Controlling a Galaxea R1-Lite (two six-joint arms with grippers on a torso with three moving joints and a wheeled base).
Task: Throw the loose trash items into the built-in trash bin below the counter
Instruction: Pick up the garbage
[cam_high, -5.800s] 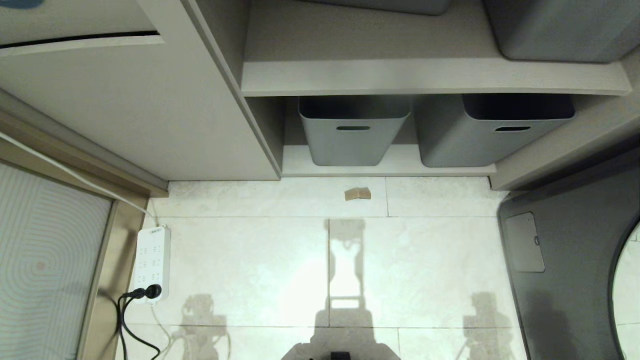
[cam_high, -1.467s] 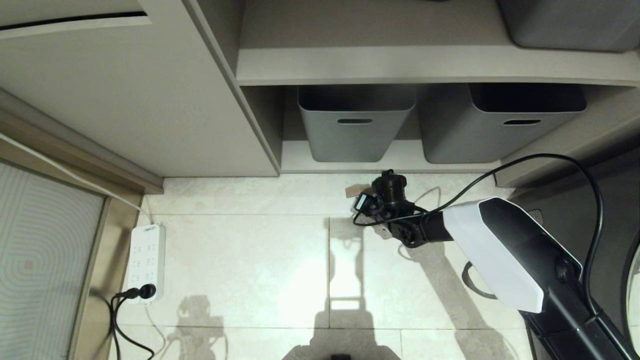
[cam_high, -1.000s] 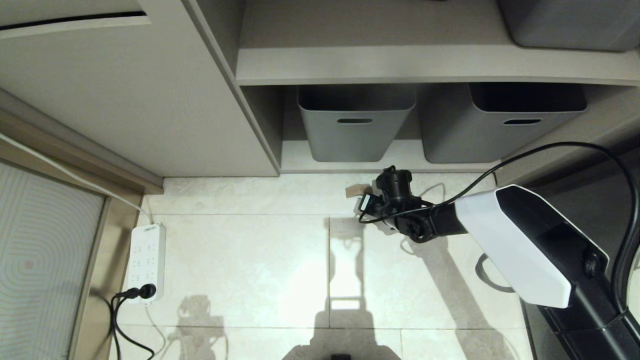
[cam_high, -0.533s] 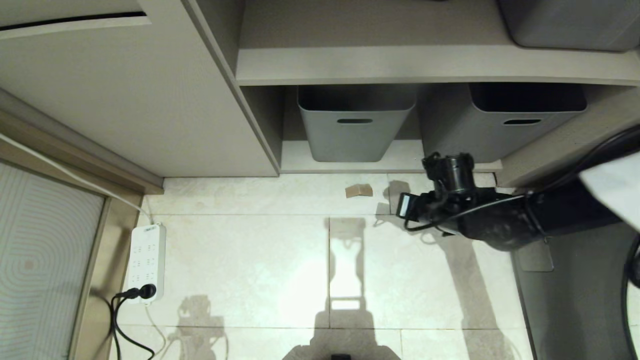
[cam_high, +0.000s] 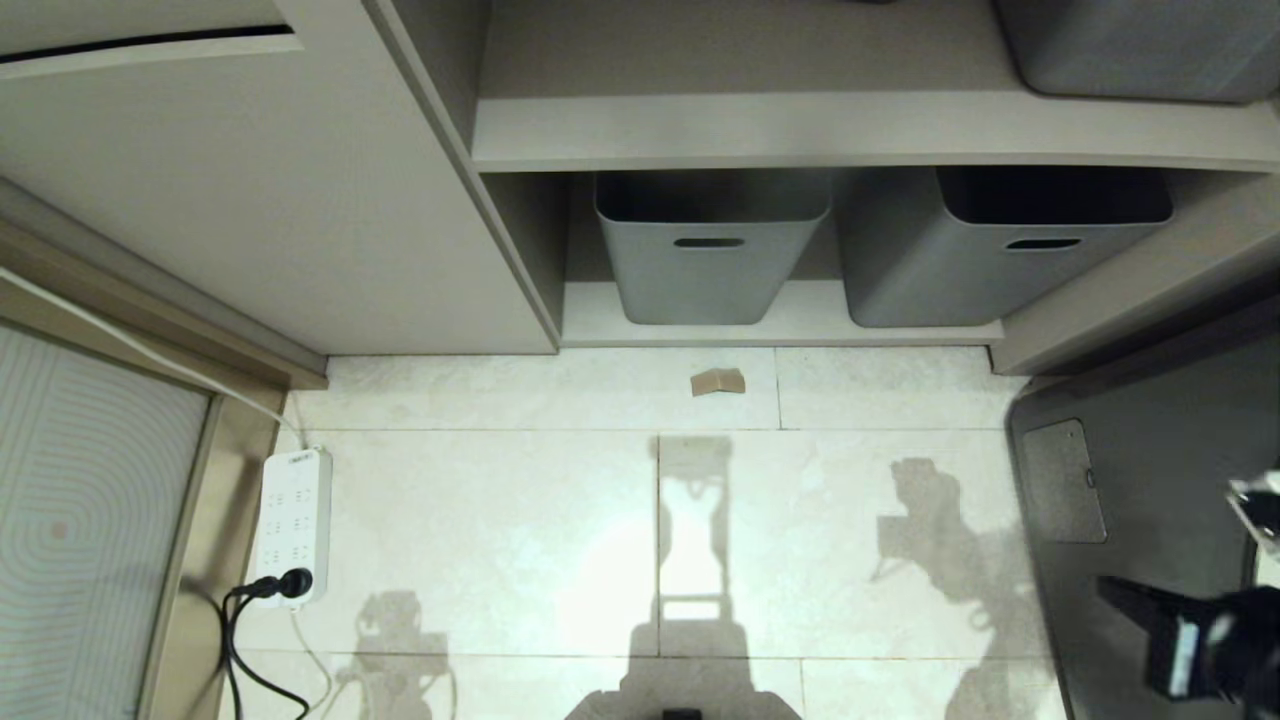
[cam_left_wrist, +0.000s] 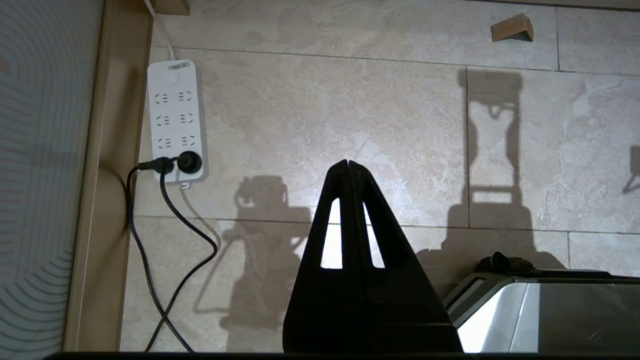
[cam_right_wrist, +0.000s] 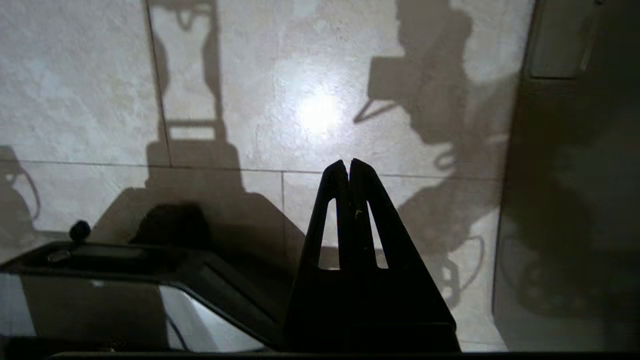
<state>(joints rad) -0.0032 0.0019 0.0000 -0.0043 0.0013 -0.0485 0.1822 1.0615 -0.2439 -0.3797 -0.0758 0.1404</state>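
One folded tan cardboard piece (cam_high: 717, 382) on glossy tile — both tapered black end effectors pinched closed, empty.

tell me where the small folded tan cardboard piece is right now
In the head view the small folded tan cardboard piece lies on the pale tiled floor, just in front of the left grey plastic tub on the bottom shelf.

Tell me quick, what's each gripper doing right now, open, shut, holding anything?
Left gripper: shut, fingers together, holding nothing.
Right gripper: shut, fingers together, holding nothing; the folded cardboard piece lies on the floor.
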